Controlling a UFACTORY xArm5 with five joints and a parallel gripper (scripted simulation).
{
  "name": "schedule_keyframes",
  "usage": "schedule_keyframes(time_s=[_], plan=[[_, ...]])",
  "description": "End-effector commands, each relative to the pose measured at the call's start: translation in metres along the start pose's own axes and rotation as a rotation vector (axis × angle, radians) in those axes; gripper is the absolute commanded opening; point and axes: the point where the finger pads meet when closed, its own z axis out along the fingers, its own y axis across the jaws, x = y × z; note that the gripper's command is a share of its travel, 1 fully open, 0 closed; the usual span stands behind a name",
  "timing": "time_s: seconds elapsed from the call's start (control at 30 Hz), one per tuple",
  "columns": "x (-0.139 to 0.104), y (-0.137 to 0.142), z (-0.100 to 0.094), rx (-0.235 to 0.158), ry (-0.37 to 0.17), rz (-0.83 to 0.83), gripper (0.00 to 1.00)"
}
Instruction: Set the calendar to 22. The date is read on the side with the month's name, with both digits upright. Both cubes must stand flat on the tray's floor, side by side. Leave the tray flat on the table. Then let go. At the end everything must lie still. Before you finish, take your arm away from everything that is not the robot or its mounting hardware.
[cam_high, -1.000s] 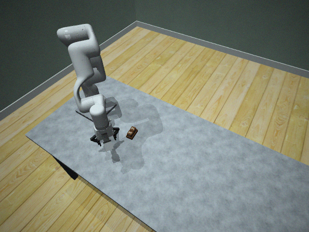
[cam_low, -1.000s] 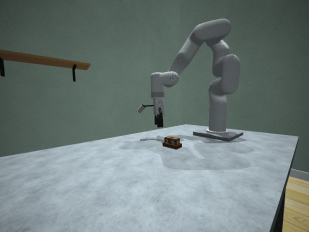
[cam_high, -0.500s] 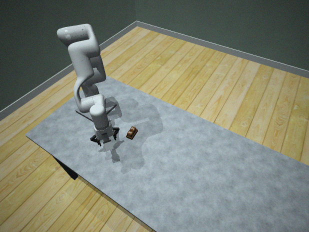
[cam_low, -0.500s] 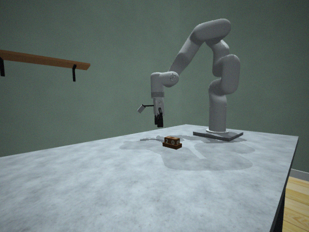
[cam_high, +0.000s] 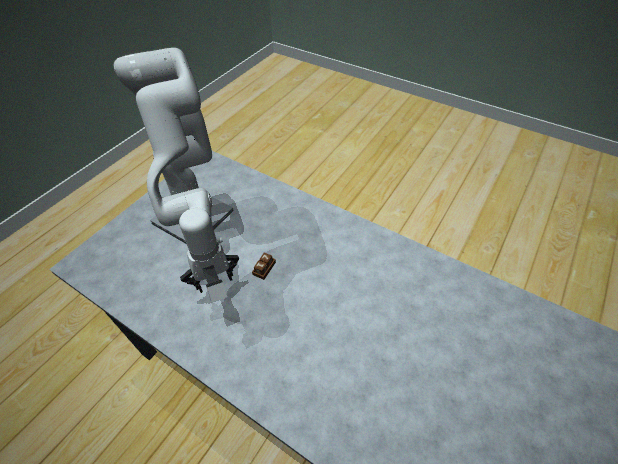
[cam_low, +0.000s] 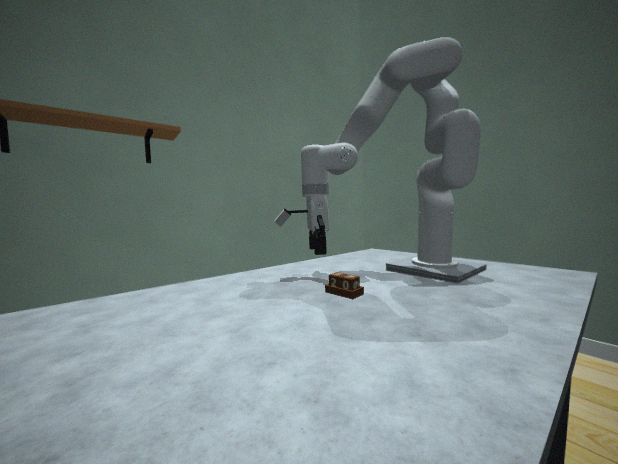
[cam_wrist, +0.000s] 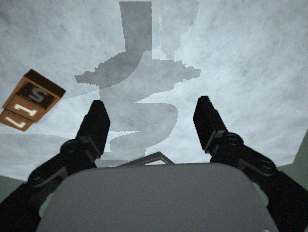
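Open gripper hangs near the little calendar

From the top, the gripper (cam_high: 216, 284) (cam_low: 320, 252) (cam_wrist: 151, 109) is wide open with nothing in it. The brown tray (cam_high: 259, 275) (cam_low: 344, 294) (cam_wrist: 49, 81) is near it, toward 3 o'clock. It sits on the gray table (cam_high: 400, 325) (cam_low: 200, 360) (cam_wrist: 250, 55) and has two number cubes (cam_high: 260, 266) (cam_low: 336, 281) (cam_wrist: 39, 95) in it, side by side.

From the outside, the gripper hangs above the table. The tray is lower, toward 5 o'clock from it, and they do not touch. The long side of the cubes shows a 2, then a 0. One more number is on the end, too small to read. The arm's base plate (cam_low: 457, 278) is at 2 o'clock from the tray. A wooden shelf (cam_low: 90, 120) is on the wall at 10 o'clock.

From the wrist, the two black fingers are far apart. The tray is at 10 o'clock from the space between them, well off to the side. A 5 shows on one cube.

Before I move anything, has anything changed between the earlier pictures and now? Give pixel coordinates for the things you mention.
No, nothing visibly changed. The arm (cam_high: 165, 122) (cam_low: 372, 112), the open gripper (cam_high: 212, 287) (cam_low: 318, 252) (cam_wrist: 151, 109) and the calendar (cam_high: 264, 266) (cam_low: 344, 286) (cam_wrist: 30, 102) look as they were; nothing was taken hold of or let go.
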Motion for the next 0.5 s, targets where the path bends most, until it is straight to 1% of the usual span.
schedule_keyframes(time_s=[0.0, 0.3, 0.47], plan=[[0.001, 0.000, -0.001, 0.000, 0.003, 0.000, 1.00], [0.001, 0.000, -0.002, 0.000, 0.003, 0.000, 1.00], [0.001, 0.000, -0.013, 0.000, 0.003, 0.000, 1.00]])
